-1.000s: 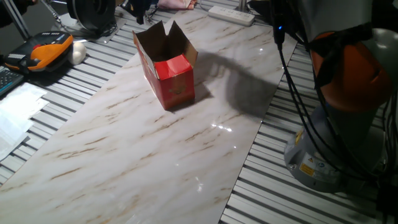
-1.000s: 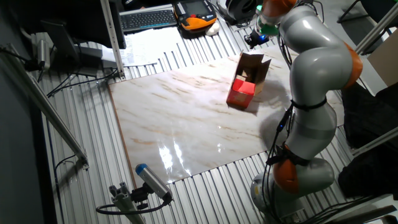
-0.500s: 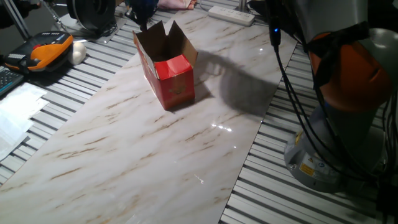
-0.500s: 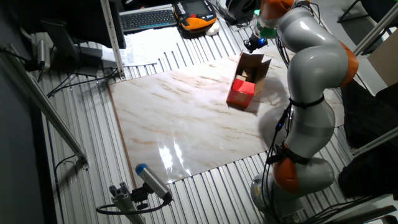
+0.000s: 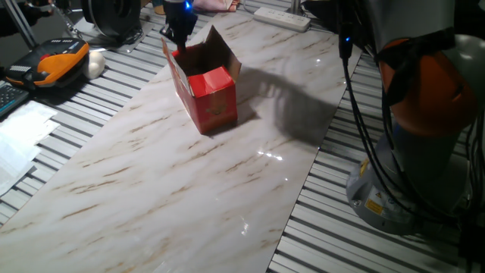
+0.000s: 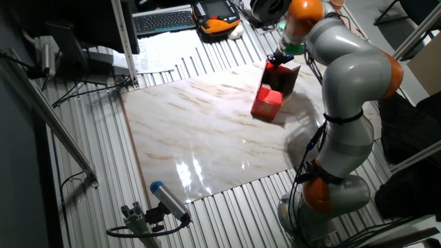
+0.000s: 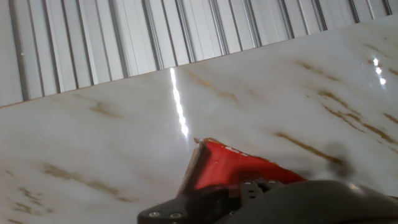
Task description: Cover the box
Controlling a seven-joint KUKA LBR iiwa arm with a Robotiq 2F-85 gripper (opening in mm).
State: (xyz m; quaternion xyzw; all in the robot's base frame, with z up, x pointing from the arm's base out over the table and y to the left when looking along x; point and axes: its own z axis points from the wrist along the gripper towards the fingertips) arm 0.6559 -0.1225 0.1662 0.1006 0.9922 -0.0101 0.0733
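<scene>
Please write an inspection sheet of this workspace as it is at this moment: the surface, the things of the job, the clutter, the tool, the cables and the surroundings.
Surface: marble-pattern board on a ribbed metal table; glare spots, otherwise bare.
Job's things: red box stands near the board's far edge; brown flaps up, top open.
Clutter: nothing seen on the board; off it, an orange and black device, papers, a keyboard and a white power strip.
Tool: tool is at the box's rear flap; it is shut.
Cables: black cables hang along the arm.
Surroundings: metal frame poles; a grey cylinder with a blue tip near the other fixed camera.
</scene>
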